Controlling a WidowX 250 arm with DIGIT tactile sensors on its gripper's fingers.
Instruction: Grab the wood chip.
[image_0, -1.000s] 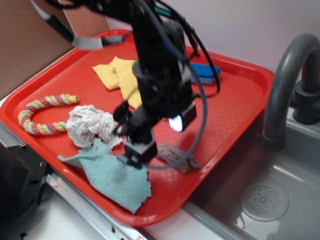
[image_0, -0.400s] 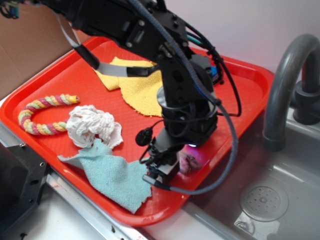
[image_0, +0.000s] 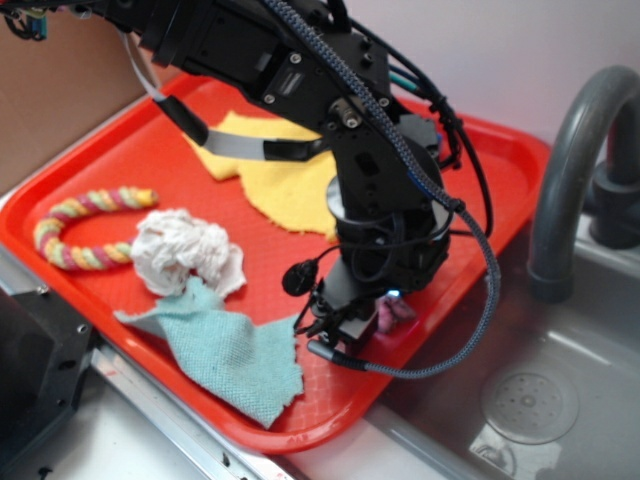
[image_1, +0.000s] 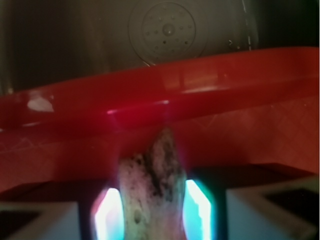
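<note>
Low over the near right part of the red tray (image_0: 120, 170), gripper (image_0: 345, 325) pointing down at the tray floor. Wood chip (image_1: 150, 185) sits between the two fingers (image_1: 202, 210), one on each side of it and close against it in the wrist view; whether they are pressing on it or just beside it, cannot tell. Chip pale, rough, with dark streaks, its tip pointing toward the tray rim. In the exterior view only a small end of the chip shows, right of the gripper, near the tray's edge by the sink (image_0: 560, 400).

Also on tray: teal cloth (image_0: 225, 350) near the front edge, just left of the gripper; crumpled white paper (image_0: 185, 250) touching the cloth's upper corner; coloured rope loop (image_0: 80, 225) at far left; yellow cloth (image_0: 270, 175) further back, partly under the arm. Grey faucet (image_0: 570, 160) stands right of the tray.
</note>
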